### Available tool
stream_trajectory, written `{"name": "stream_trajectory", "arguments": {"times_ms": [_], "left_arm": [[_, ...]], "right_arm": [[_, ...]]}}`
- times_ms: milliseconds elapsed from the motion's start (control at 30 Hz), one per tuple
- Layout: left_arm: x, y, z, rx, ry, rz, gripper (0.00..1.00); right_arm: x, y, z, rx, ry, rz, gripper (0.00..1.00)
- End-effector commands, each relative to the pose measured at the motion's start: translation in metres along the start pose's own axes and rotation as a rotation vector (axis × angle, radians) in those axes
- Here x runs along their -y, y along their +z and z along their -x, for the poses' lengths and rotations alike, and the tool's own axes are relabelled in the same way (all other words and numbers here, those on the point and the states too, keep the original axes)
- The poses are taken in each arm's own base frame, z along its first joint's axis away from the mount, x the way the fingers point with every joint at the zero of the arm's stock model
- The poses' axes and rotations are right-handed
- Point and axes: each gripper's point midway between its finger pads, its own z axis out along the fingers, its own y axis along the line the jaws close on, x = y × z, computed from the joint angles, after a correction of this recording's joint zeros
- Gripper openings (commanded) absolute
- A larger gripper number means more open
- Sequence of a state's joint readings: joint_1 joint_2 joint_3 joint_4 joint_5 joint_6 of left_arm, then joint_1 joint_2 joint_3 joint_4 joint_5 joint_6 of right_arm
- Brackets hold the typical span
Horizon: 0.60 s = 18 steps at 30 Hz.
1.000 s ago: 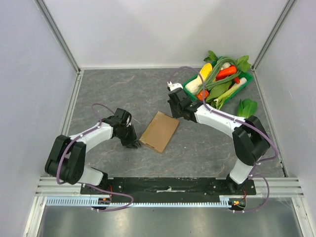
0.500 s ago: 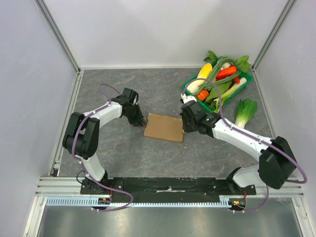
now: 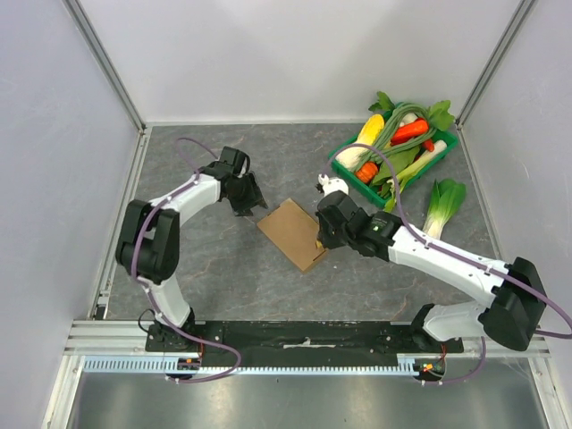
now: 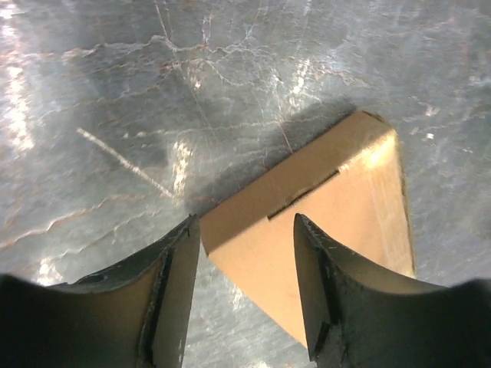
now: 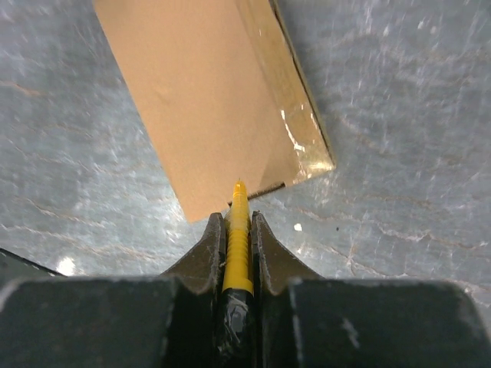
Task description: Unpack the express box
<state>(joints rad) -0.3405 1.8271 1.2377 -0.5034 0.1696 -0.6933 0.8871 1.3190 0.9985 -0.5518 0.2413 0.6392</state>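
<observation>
The express box (image 3: 293,234) is a flat plain brown cardboard box lying on the grey table, turned like a diamond. My left gripper (image 3: 248,200) is open just off the box's far-left corner. In the left wrist view that corner of the box (image 4: 337,207) lies between the open fingers (image 4: 175,276), which do not grip it. My right gripper (image 3: 323,236) is at the box's right corner, shut on a yellow ribbed cutter (image 5: 238,230). The cutter's tip touches the near edge of the box (image 5: 207,100), next to a seam with clear tape.
A green tray (image 3: 345,168) full of vegetables stands at the back right. A loose bok choy (image 3: 445,198) lies just in front of it. White walls with metal rails enclose the table on three sides.
The box has turned from nearly square-on to a diamond. My right gripper has moved left and nearer along its right side with the cutter. My left gripper has shifted slightly farther back.
</observation>
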Motion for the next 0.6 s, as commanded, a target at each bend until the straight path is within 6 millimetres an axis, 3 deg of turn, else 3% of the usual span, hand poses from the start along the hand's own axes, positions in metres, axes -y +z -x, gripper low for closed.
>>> {"name": "stream_trajectory", "arguments": {"times_ms": [0, 100, 133, 233, 333, 467, 567], "left_arm": [[0.005, -0.052, 0.013, 0.120, 0.051, -0.035, 0.59], [0.008, -0.055, -0.014, 0.053, 0.056, -0.111, 0.61], [0.017, -0.062, -0.023, 0.033, 0.064, -0.176, 0.61], [0.015, -0.056, -0.062, -0.049, 0.047, -0.260, 0.61], [0.016, -0.049, -0.085, -0.103, 0.035, -0.308, 0.61], [0.022, -0.039, -0.102, -0.158, 0.028, -0.346, 0.61], [0.024, -0.033, -0.103, -0.164, 0.027, -0.346, 0.61]], "right_arm": [[-0.003, -0.025, 0.052, 0.146, 0.002, -0.021, 0.00], [0.004, -0.016, 0.065, 0.169, -0.029, -0.071, 0.00], [0.005, -0.012, 0.069, 0.174, -0.044, -0.071, 0.00], [0.016, 0.013, 0.083, 0.185, -0.023, -0.075, 0.00], [0.027, 0.030, 0.097, 0.198, -0.009, -0.101, 0.00], [0.040, 0.049, 0.110, 0.208, 0.020, -0.116, 0.00], [0.048, 0.061, 0.111, 0.194, 0.032, -0.133, 0.00]]}}
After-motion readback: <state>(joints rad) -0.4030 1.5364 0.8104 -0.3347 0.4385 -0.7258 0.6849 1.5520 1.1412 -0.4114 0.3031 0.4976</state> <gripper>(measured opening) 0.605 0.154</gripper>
